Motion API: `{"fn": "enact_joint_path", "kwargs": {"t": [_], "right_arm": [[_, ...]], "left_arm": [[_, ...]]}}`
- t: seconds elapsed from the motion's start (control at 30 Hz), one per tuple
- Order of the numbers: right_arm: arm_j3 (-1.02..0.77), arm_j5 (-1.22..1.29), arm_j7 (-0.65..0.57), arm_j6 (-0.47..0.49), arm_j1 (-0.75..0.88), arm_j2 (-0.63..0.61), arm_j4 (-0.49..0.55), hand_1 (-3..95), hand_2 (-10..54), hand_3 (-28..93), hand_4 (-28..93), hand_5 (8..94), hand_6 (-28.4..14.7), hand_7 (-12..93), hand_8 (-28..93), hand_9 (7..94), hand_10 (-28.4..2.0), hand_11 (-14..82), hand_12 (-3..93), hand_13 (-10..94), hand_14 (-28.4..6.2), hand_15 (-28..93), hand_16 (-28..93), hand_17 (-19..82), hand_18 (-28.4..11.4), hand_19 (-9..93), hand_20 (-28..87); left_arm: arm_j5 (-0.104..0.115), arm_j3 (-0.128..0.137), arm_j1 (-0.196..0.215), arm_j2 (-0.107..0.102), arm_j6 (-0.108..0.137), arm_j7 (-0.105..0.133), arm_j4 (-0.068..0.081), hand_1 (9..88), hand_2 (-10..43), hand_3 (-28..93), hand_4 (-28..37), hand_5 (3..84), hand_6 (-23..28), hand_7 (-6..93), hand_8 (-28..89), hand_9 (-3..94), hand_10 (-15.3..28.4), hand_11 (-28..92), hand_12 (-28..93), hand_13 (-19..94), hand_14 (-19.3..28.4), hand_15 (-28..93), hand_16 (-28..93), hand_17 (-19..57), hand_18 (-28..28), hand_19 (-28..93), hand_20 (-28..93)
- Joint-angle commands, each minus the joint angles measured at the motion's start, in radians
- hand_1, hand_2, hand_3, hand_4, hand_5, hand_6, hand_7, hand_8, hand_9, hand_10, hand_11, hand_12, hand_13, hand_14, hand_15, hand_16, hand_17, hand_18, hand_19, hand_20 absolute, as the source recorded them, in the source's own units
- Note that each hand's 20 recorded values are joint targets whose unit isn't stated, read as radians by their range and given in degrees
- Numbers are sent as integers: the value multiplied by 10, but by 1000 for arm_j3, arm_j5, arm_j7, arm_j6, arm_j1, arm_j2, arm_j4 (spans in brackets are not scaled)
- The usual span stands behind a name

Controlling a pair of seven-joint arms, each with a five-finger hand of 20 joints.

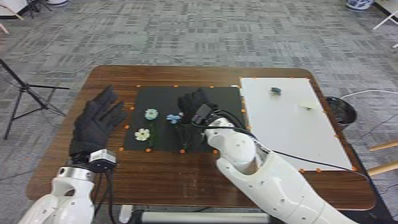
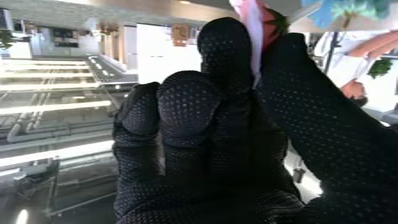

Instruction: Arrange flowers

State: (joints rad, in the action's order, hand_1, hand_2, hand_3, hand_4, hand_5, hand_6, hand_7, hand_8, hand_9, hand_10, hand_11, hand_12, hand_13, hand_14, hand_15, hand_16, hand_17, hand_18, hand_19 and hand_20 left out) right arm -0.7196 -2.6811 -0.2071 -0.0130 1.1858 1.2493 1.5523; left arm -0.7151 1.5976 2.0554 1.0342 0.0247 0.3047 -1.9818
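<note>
I see a brown wooden table (image 1: 178,185) in front of the robot. A big white board (image 1: 289,132) lies on its right side, going from near the far edge down toward the robot's edge. A black mat (image 1: 164,142) lies left of it, around the middle of the table. Little orange dots (image 1: 184,151) sit around them both. A black bin (image 1: 342,112) stands just beside the table's right edge.

The right hand (image 1: 193,102) is over the far part of the black mat, by its right side. Its thumb and a finger are pinched together on a pink and red flower (image 2: 251,20), which has a bit of green by the red part. A blue-green flower (image 2: 342,9) is near it in the right wrist view, and I can't tell which one on the table that is. The left hand (image 1: 96,122) is by the table's left edge, just beside the mat. Its fingers are out straight, and it holds nothing.

On the mat, a pale green flower (image 1: 151,114) and a creamy white flower (image 1: 142,134) are toward the left side. A blue flower (image 1: 173,118) is just beside the right hand. On the board, a small blue thing (image 1: 276,91) is near the far edge, and a pale yellow thing (image 1: 306,106) is near the right edge.
</note>
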Motion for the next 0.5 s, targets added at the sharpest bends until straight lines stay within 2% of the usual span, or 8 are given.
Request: {"fn": "enact_joint_path", "kwargs": {"t": [0.03,0.17,0.37,0.5], "right_arm": [[-4,-14,-1,8,7,5,0,465,-95,826,-245,703,22,479,3,827,-52,239,514,672,-52,704,393,278,-195,822,521],[-2,-12,2,6,10,6,8,433,-95,805,-262,685,22,461,20,811,-53,223,504,658,-64,729,348,268,-195,818,524],[-9,-2,-1,2,7,9,8,391,-95,770,-281,658,17,429,24,741,-74,341,374,633,-70,742,328,255,-198,810,532],[-14,-6,0,2,7,10,6,368,-95,780,-282,654,17,407,25,725,-82,361,346,624,-74,748,327,250,-200,808,534]], "left_arm": [[-5,9,7,-1,-15,-9,-5,233,-14,604,-270,264,2,157,-87,210,96,107,164,185,132,79,72,-122,196,403,72],[-5,9,4,-1,-16,-8,-4,233,-13,604,-269,263,2,157,-87,210,96,108,164,185,132,80,73,-122,196,403,72],[-5,3,-8,-2,-20,-7,0,234,-12,602,-270,263,2,157,-86,210,96,107,163,185,132,81,72,-122,196,403,72],[-4,2,-10,-2,-15,-9,1,233,-12,604,-270,263,3,157,-87,209,97,107,163,185,132,81,72,-122,195,403,72]]}}
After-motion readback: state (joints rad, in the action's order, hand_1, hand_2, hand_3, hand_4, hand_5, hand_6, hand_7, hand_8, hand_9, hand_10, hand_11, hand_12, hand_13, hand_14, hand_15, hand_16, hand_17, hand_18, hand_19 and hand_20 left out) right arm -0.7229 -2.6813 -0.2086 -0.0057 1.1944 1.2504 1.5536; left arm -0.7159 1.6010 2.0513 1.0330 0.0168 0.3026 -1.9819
